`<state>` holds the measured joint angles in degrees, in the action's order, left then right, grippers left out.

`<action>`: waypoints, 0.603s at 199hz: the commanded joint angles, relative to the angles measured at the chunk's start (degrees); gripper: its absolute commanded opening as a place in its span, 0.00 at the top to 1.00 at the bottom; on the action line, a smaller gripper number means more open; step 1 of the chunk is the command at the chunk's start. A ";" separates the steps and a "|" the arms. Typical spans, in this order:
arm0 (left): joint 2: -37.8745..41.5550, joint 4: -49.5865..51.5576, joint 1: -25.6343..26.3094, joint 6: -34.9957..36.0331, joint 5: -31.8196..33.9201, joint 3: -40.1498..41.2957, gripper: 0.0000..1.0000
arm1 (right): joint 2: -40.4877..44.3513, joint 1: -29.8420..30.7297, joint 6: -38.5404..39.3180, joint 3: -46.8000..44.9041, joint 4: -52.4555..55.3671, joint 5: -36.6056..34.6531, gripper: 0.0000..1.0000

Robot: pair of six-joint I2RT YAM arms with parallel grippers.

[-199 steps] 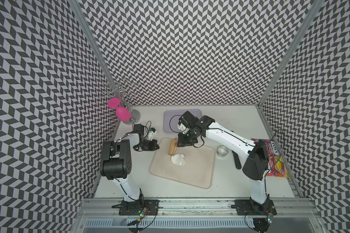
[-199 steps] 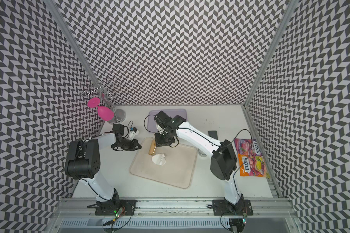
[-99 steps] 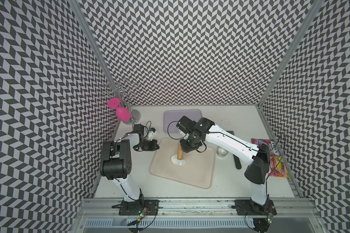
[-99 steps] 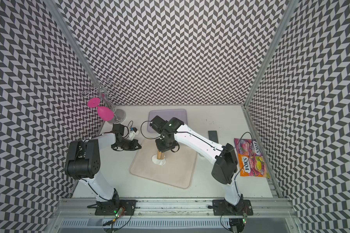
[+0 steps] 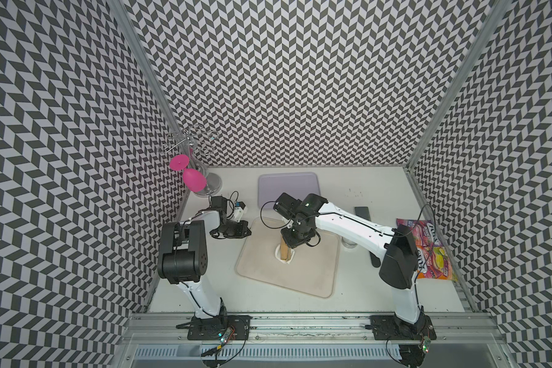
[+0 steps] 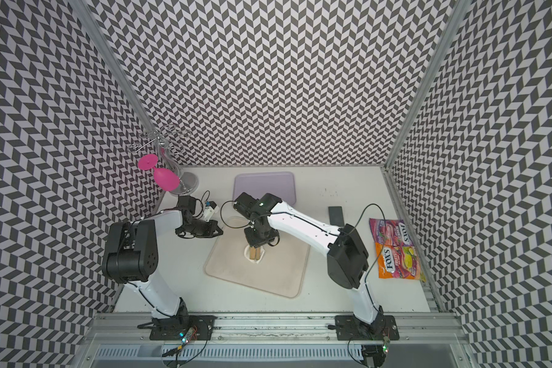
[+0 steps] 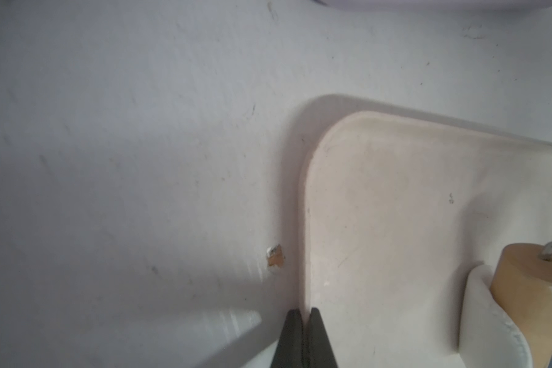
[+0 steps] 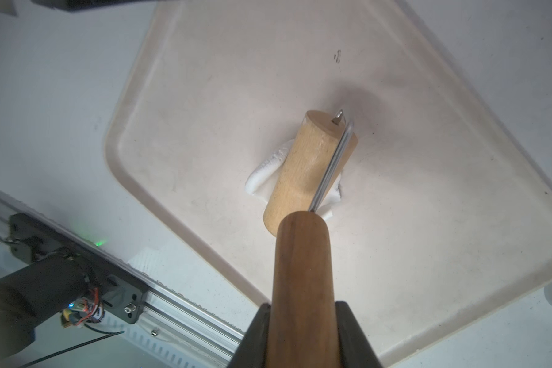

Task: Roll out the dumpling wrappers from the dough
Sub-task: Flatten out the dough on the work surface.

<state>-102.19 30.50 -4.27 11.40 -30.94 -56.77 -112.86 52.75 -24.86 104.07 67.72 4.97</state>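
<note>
Two arms divide the work, and by my reading the step in hand is the further flattening of the dough point(image 8: 265, 172); the right tool point(image 8: 303, 318) is clamped on the dark wooden handle point(image 8: 300, 270) of a small roller point(image 8: 303, 172), its jaws narrowed against either side of that handle; the left tool point(image 7: 303, 325) is pinched shut on nothing, its tips at the rim of the beige tray point(image 7: 395, 207) close to one corner, though I cannot tell whether they bear down on it; the dough lies near the middle of the tray, a flattened white sheet under the pale barrel of the roller, one edge curled up along the barrel's side; it sits beyond the right tool, past the end of the handle, with only the roller touching it; from the left tool it is well apart, across bare tray floor; no round wrapper shows on the tray or on the worktop point(image 5: 380, 191) around it, so cutting looks some way off; the next move, I judge, calls for firm downward pressure and a travel of the barrel across the sheet toward the tray's rim, repeated in several directions until it is thinner; soft dough may cling to the wood and lift with it, and the tray may slide unless held.
</note>
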 commanded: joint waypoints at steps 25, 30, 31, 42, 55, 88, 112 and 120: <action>0.04 1.05 -0.82 1.16 1.86 0.89 1.00 | 5.67 -2.02 -1.44 -15.40 -7.45 2.44 1.00; -0.02 1.04 -0.82 1.16 1.85 0.96 1.00 | 6.07 -2.24 -1.59 -16.87 -7.91 2.49 1.00; -0.07 1.05 -0.82 1.12 1.85 0.92 1.00 | 6.11 -2.27 -1.59 -17.18 -8.02 2.49 1.00; 0.03 1.05 -0.83 1.14 1.85 0.93 1.00 | 7.08 -2.85 -1.93 -20.00 -8.97 2.79 1.00; -0.01 0.96 -0.87 1.21 1.85 0.96 1.00 | 8.46 -3.50 -2.22 -22.74 -9.79 3.06 1.00; -0.01 0.88 -0.91 1.23 1.86 1.02 1.00 | 12.12 -4.97 -2.37 -26.32 -9.97 4.21 1.00; 0.06 0.88 -0.91 1.21 1.87 0.98 1.00 | 13.82 -5.52 -2.20 -26.59 -8.91 4.04 1.00; 0.06 0.88 -0.91 1.24 1.85 0.98 1.00 | 14.21 -5.63 -2.13 -26.10 -8.54 4.08 1.00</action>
<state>-102.19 30.50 -4.27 11.49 -30.94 -56.77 -98.83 47.66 -27.00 79.96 51.11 11.64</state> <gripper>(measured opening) 0.067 0.309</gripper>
